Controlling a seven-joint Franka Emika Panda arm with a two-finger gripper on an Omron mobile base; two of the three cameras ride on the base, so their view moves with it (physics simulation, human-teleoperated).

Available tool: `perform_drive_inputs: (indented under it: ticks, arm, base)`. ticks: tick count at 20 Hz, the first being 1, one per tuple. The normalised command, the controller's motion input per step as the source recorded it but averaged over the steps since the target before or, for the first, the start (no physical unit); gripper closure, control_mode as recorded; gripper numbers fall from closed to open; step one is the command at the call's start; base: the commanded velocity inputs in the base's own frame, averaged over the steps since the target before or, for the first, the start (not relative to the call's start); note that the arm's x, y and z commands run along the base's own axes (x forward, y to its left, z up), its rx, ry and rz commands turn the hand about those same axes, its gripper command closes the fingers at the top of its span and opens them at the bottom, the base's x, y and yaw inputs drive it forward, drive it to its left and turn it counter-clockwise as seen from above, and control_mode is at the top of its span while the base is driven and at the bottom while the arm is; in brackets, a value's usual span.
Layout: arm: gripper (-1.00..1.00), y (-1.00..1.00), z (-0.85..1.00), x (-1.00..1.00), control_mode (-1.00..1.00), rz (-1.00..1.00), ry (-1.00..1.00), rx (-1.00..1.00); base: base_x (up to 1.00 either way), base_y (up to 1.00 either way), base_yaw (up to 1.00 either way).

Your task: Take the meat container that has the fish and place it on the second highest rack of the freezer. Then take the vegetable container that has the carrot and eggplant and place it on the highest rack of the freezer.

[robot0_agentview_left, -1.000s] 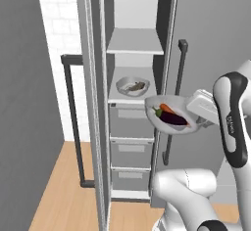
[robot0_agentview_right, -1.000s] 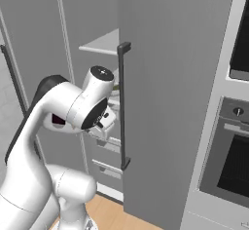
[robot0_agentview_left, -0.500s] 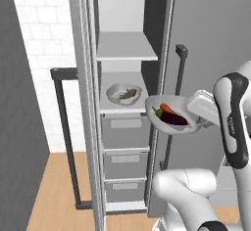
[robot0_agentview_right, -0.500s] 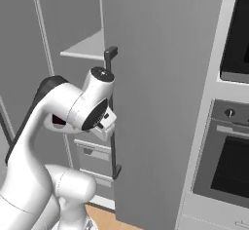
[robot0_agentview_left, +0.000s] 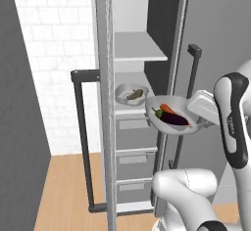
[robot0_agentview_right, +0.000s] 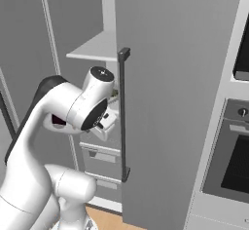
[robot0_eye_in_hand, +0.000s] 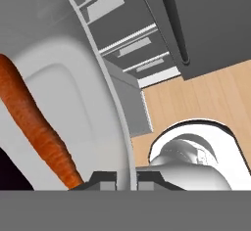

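in the left base view, going left to right, the open freezer [robot0_agentview_left: 147,103] shows its highest rack [robot0_agentview_left: 139,49] bare, and on the shelf below sits the meat container [robot0_agentview_left: 131,95] with the fish [robot0_agentview_left: 134,95] in it, so the first half of the task looks done. just right of it, outside the cabinet front and about level with that lower shelf, the vegetable container [robot0_agentview_left: 172,117] hangs in the air with the carrot [robot0_agentview_left: 167,109] and the eggplant [robot0_agentview_left: 174,120] inside. the gripper [robot0_eye_in_hand: 126,177] is clamped tight on the tub's rim, fingertips pinching its wall at the right edge. to do this step well, i judge the tub should be lifted clear above the highest rack before it goes in, kept level so the vegetables don't roll, and steered past the door handle [robot0_agentview_left: 188,93]. no brands, labels or writing can be read anywhere.
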Motion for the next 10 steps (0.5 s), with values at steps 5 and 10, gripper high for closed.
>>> perform_drive_inputs:
  ticks: [5,10]
  arm:
    - [1.0,0.0,0.0,0.0,1.0,0.0,0.0,0.0]
    - [1.0,0.0,0.0,0.0,1.0,0.0,0.0,0.0]
  base:
    - [-0.01,0.2,0.0]
    - [0.37,0.3,0.02]
